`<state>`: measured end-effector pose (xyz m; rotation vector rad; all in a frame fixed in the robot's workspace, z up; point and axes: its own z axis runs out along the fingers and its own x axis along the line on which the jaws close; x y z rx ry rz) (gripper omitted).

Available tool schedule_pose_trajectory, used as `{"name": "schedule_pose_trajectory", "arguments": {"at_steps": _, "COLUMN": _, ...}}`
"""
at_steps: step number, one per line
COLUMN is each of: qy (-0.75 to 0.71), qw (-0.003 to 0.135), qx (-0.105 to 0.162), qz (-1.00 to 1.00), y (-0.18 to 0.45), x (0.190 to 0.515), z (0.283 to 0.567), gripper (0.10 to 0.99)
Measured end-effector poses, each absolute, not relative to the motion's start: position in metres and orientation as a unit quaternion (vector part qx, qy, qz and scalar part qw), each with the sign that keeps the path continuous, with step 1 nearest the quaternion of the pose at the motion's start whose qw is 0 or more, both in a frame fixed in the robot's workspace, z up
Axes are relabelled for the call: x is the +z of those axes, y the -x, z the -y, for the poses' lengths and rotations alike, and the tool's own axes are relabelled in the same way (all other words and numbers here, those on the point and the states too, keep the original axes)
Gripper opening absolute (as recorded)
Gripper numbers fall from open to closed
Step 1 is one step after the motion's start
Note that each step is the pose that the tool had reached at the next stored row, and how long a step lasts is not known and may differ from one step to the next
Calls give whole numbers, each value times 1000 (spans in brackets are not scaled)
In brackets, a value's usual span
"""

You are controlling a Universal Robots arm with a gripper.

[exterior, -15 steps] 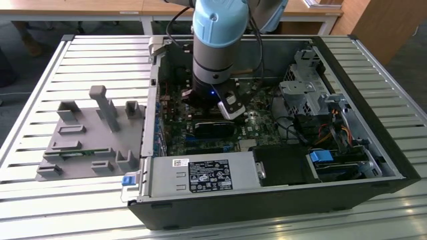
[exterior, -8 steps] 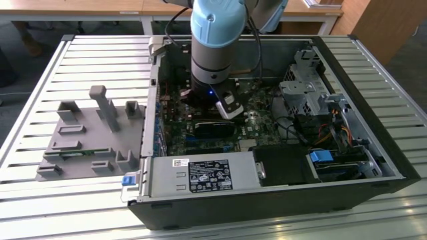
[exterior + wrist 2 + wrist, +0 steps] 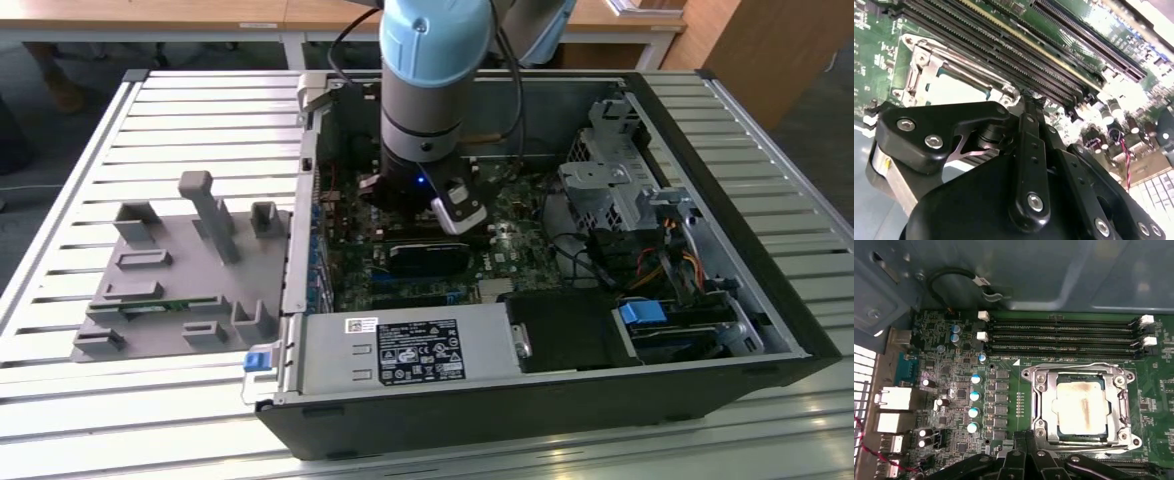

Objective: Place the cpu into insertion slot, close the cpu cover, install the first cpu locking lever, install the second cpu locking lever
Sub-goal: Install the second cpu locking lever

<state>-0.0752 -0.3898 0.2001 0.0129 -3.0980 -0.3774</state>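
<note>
A: Where does the cpu (image 3: 1081, 407) sit?

B: In the first wrist view it lies flat inside the insertion slot (image 3: 1040, 405), silvery top up with a pale smear across it. The cpu cover (image 3: 1124, 402) appears closed over it, its frame ringing the chip, and thin wire levers run along the frame's edges. Whether those are fully latched cannot be told.

A: How would that chip handle?

B: Likely light, stiff and fragile underneath. Its flat metal top looks slick, so the edges would be the safer hold. The cover is thin sheet metal, probably springy, and the levers are slim wire best pushed at their bent ends.

A: And the gripper (image 3: 1026, 447)?

B: It hangs just beside the slot's near rim. In the second wrist view the gripper (image 3: 1026, 97) shows its dark fingers drawn together at the tips with nothing between them.

A: Around it?

B: Long memory slots (image 3: 1061, 335) run beside the socket on the green motherboard (image 3: 954, 390). In the exterior view the arm (image 3: 427, 80) reaches down into the open computer case (image 3: 534, 400), and a grey fixture (image 3: 174, 270) stands on the slatted table (image 3: 80, 150) toward the exterior view's left.
</note>
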Motion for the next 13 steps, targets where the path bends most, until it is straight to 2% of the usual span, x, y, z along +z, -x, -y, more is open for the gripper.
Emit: {"name": "schedule_pose_trajectory", "arguments": {"at_steps": 13, "qy": -4, "qw": 10, "qx": -121, "qz": 993, "y": 75, "x": 229, "z": 390, "gripper": 106}}
